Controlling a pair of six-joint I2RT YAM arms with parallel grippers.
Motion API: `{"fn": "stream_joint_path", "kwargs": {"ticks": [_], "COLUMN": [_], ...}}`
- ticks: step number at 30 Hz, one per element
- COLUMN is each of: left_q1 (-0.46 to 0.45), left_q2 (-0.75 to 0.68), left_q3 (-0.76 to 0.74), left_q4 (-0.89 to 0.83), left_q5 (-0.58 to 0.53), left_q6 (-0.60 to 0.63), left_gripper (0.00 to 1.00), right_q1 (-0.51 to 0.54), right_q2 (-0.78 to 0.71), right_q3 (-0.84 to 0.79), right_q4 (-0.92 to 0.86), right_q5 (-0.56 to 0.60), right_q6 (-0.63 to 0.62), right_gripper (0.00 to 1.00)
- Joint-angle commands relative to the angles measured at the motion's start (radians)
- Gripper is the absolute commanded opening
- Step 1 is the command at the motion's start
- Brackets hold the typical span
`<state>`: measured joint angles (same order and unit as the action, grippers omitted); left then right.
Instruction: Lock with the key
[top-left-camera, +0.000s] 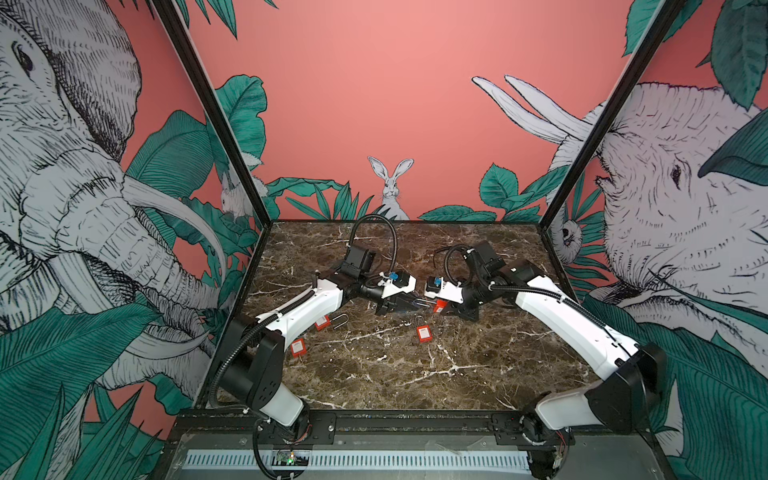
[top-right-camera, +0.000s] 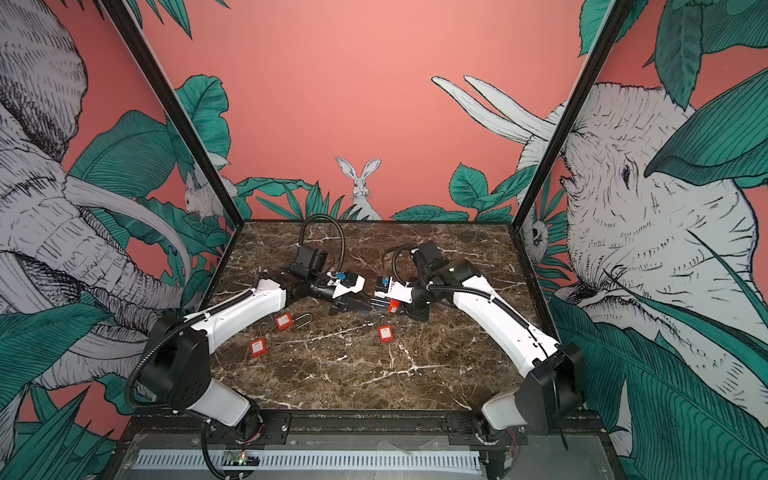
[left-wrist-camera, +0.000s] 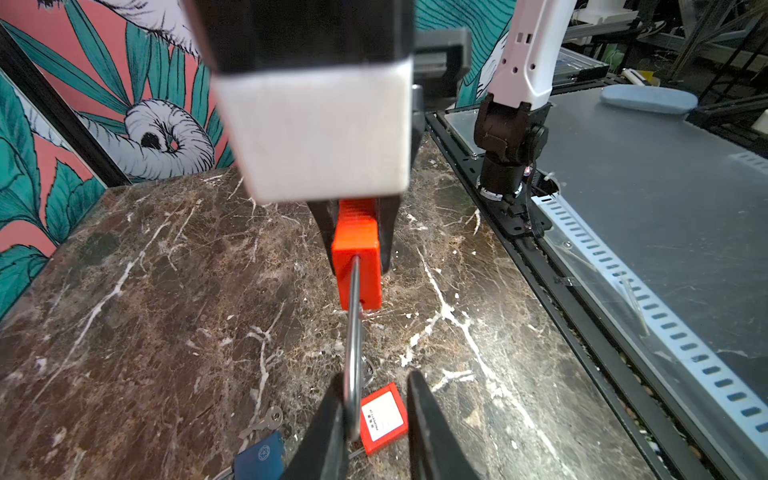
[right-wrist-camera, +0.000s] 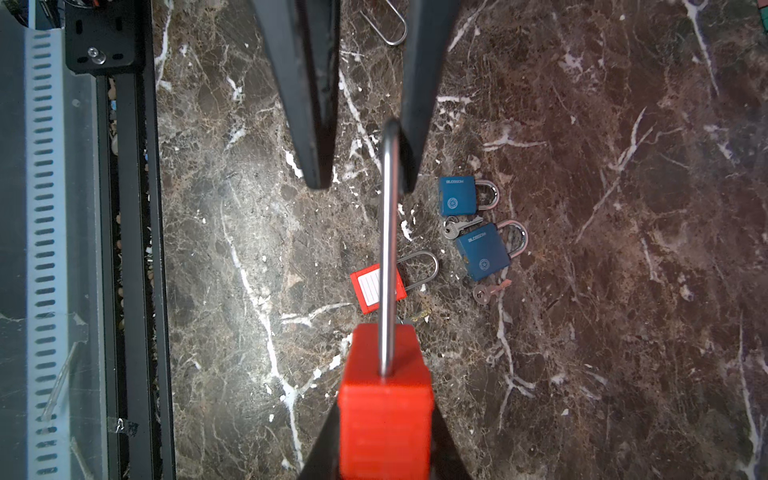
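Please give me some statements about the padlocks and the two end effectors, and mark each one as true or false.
1. The right end effector grips the red padlock by its body. True.
2. The left end effector holds a key. False: it only straddles the padlock's shackle.
3. Two blue padlocks lie on the marble table. True.
4. No red padlock lies on the table. False: three loose red padlocks lie there.
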<state>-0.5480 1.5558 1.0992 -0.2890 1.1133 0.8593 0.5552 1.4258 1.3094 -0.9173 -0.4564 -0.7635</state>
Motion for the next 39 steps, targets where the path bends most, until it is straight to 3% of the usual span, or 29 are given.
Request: {"fn": "stream_joint_path", "kwargs": {"ticks": [1, 16, 22, 30, 39], "left_q1": [-0.006, -0.024, -0.033, -0.067, -0.090], "left_q2": [0.007, 0.031, 0.046, 0.055, 0.062], "left_q3": [0.033, 0.044, 0.036, 0.017, 0.000], "left_q4": [-0.033, -0.001, 0.040, 0.127, 0.201], "left_q5": [0.016, 0.048, 0.063, 0.041, 0.035], "left_q6": [0.015, -0.028, -0.073, -0.123, -0.182], "left_gripper": [0.19, 0.00, 0.00, 0.00, 0.00], "right_q1": [-0.006, -0.006, -0.006, -0.006, -0.006], "right_q2": [-0.008, -0.011, -0.038, -0.018, -0.014], "right_q3": [0.022, 0.009, -0.063, -0.060, -0.059], "right_q4": [0.009, 0.066, 0.173, 0.186, 0.249], "right_q5": [-0.013, 0.015, 0.002, -0.080, -0.094], "right_q6": [-0.014, -0.013, -0.010, -0.005, -0.017], "right_gripper": [0.03, 0.03, 0.03, 0.02, 0.01]}}
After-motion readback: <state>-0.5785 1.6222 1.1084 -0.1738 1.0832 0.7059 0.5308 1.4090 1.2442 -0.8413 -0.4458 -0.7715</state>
